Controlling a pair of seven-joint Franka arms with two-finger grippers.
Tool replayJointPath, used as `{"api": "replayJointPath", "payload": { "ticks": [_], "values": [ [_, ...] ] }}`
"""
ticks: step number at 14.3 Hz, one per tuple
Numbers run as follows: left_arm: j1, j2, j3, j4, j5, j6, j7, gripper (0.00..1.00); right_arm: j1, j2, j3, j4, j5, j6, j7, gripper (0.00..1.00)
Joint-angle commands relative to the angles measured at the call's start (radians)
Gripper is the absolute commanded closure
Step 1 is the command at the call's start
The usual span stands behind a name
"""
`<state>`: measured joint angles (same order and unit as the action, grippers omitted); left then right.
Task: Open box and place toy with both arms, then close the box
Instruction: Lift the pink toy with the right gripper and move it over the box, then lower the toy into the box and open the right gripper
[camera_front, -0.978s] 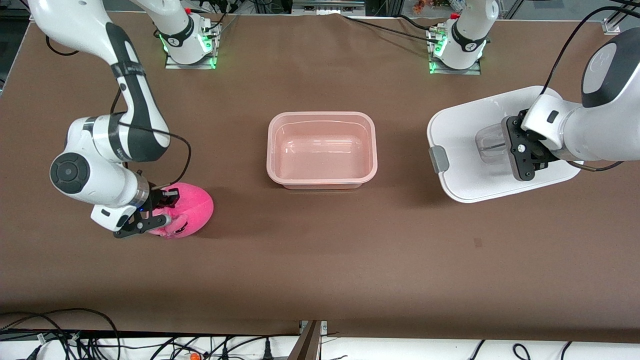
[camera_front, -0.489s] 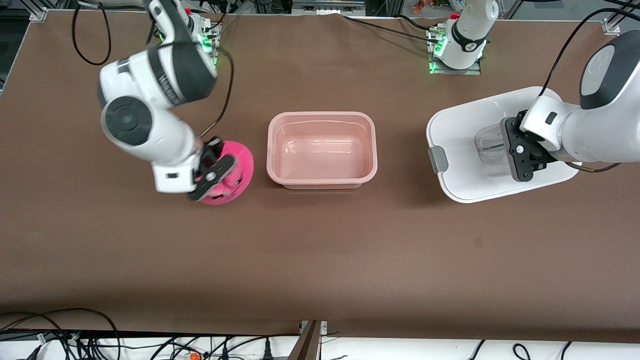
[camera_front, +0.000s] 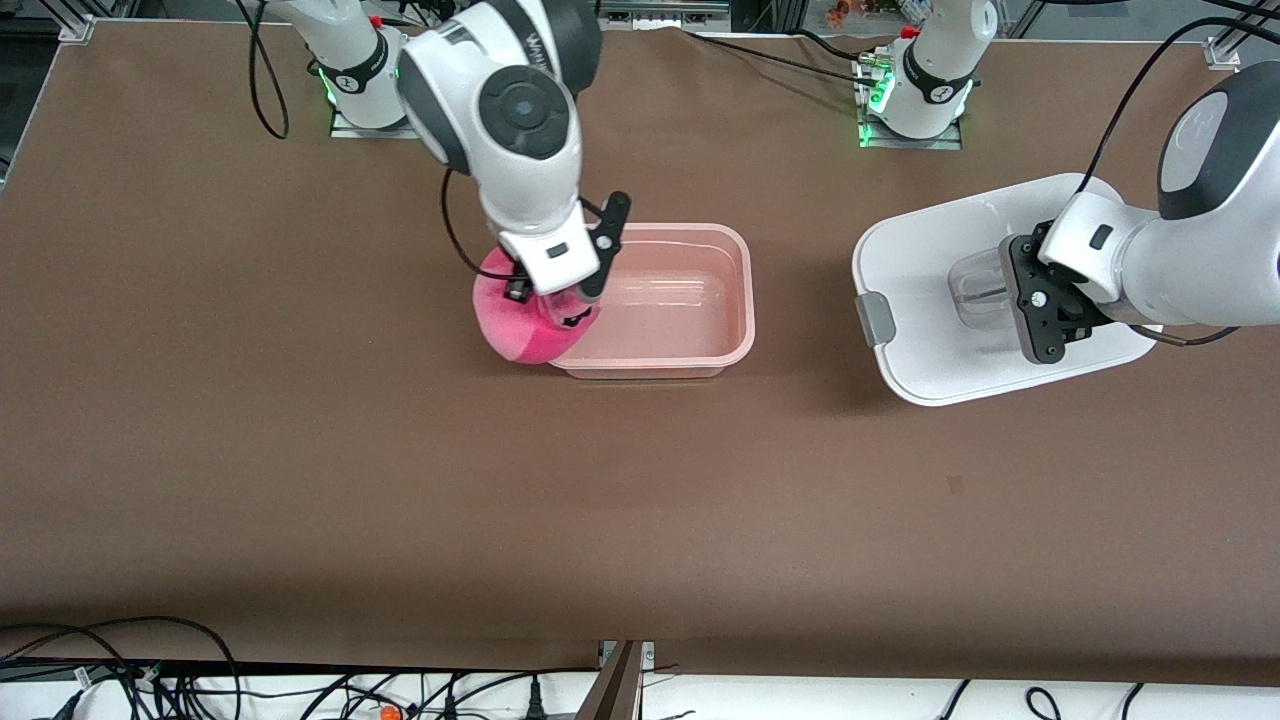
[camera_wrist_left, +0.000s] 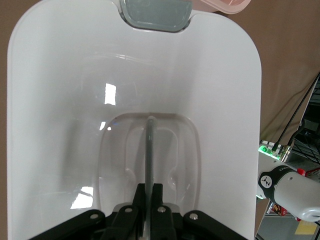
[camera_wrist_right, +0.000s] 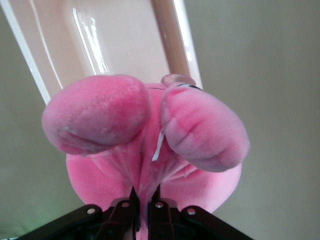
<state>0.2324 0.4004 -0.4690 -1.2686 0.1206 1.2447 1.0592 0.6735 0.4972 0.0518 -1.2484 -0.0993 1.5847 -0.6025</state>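
Note:
The open box (camera_front: 746, 290), a translucent pinkish tub, stands mid-table with nothing inside. My right gripper (camera_front: 566, 300) is shut on the bright pink toy (camera_front: 515, 322) and holds it over the tub's rim at the right arm's end. In the right wrist view the fingers pinch a fold of the toy (camera_wrist_right: 100, 112) at the gripper (camera_wrist_right: 142, 197), with the box (camera_wrist_right: 125, 40) below. My left gripper (camera_front: 1042, 300) is shut on the clear handle (camera_front: 975, 290) of the white lid (camera_front: 920, 270), held tilted toward the left arm's end of the table. The left wrist view shows the gripper (camera_wrist_left: 149, 192), the handle (camera_wrist_left: 150, 145) and the lid (camera_wrist_left: 60, 100).
A grey clip (camera_front: 878, 318) sits on the lid's edge that faces the box; it also shows in the left wrist view, clip (camera_wrist_left: 156, 15). The arm bases (camera_front: 375, 85) (camera_front: 915, 95) stand along the table's back edge. Cables (camera_front: 150, 680) lie off the edge nearest the camera.
The right gripper has carried the toy up from the table at the right arm's end to over the box's rim. The left gripper and the lid have barely moved.

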Motion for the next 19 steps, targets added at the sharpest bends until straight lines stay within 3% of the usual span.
{"api": "replayJointPath", "payload": {
  "ticks": [1,8,13,17,18,19],
  "values": [
    [-0.002,0.006,-0.005,0.018,0.019,-0.014,0.024,1.0,0.069,0.081,-0.009,0.104,-0.031,-0.002,-0.017,1.0],
    [-0.002,0.009,-0.008,0.018,0.019,-0.014,0.024,1.0,0.132,0.156,-0.009,0.098,-0.042,0.063,0.066,1.0],
    [-0.002,0.009,-0.008,0.018,0.019,-0.014,0.024,1.0,0.146,0.165,-0.009,0.026,-0.045,0.067,0.105,1.0],
    [-0.002,0.009,-0.008,0.018,0.011,-0.014,0.022,1.0,0.173,0.259,-0.009,0.023,-0.088,0.161,0.173,1.0],
    [-0.002,0.009,-0.008,0.018,0.011,-0.014,0.022,1.0,0.181,0.28,-0.009,0.026,-0.089,0.216,0.206,0.01],
    [-0.002,0.009,-0.008,0.018,0.011,-0.014,0.022,1.0,0.19,0.3,-0.009,0.024,-0.091,0.28,0.266,0.0]
  ]
}}
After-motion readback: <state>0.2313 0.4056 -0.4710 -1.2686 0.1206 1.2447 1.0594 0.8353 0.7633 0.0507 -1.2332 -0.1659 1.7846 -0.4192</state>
